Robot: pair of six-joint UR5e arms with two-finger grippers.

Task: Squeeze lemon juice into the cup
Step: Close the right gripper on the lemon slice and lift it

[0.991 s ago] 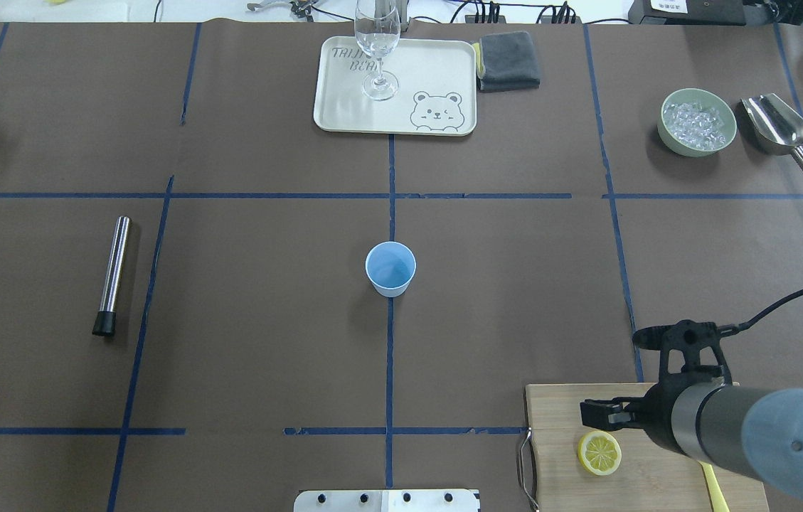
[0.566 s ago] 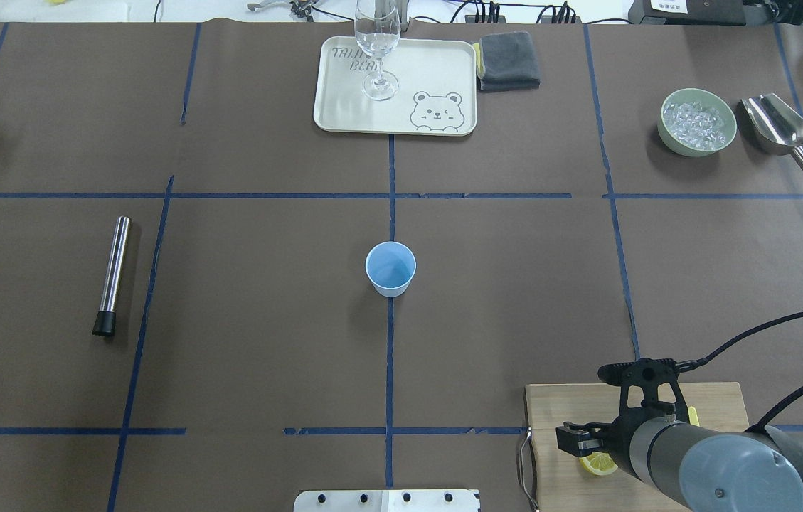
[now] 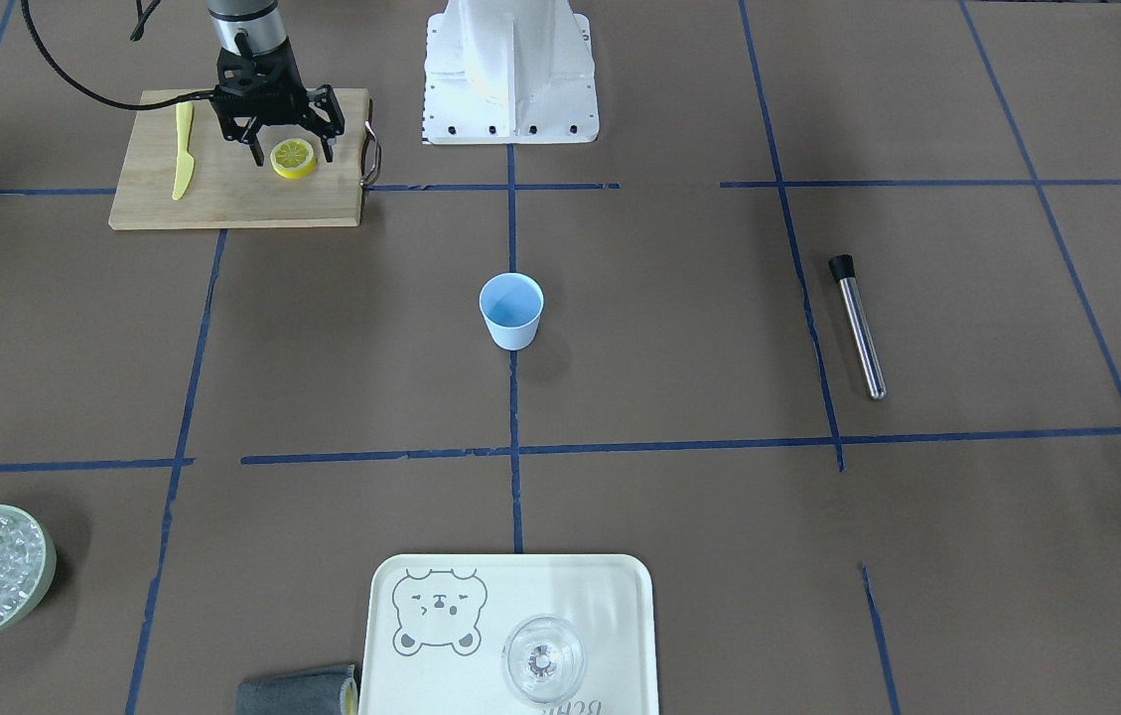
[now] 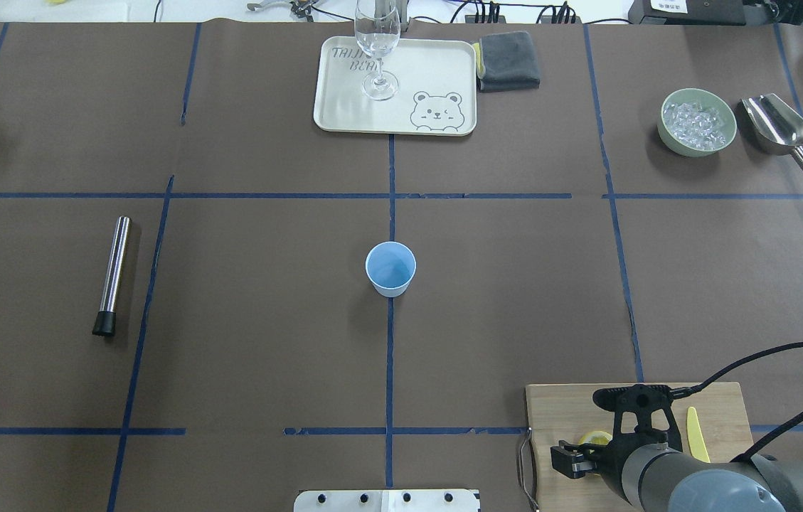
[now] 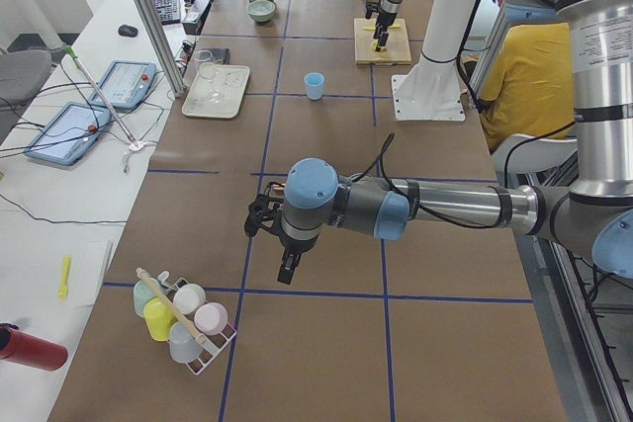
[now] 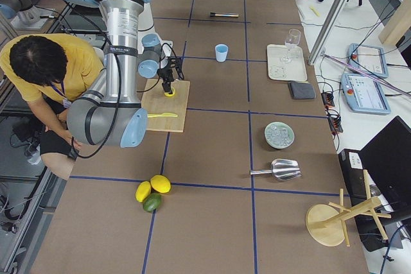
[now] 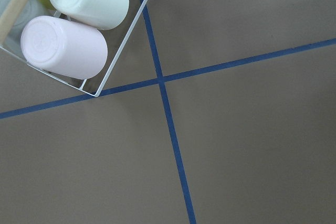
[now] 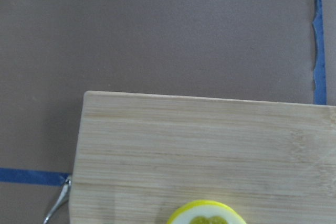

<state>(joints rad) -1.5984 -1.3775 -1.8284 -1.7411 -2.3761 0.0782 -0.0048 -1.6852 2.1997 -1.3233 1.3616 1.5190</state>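
Note:
The lemon (image 3: 293, 158) is a thick cut piece lying flat on the wooden cutting board (image 3: 232, 204). My right gripper (image 3: 290, 156) is open and points down over it, one finger on each side of the piece. In the overhead view the gripper (image 4: 575, 456) hides most of the lemon (image 4: 595, 436). The right wrist view shows only the piece's top edge (image 8: 206, 213). The light-blue cup (image 4: 390, 268) stands upright at the table's centre, far from both arms. My left gripper (image 5: 287, 272) shows only in the exterior left view, and it is open.
A yellow knife (image 4: 694, 434) lies on the board beside the right arm. A tray (image 4: 437, 71) with a clear glass (image 4: 378, 50), a grey cloth (image 4: 509, 61), a bowl of ice (image 4: 698, 121) and a scoop (image 4: 779, 128) stand along the far side. A steel tube (image 4: 112, 274) lies left. A wire cup rack (image 7: 79, 30) stands under the left wrist.
My right arm has drawn back toward the robot's base and come down over the lemon, which is now mostly hidden in the overhead view. The cup has not moved.

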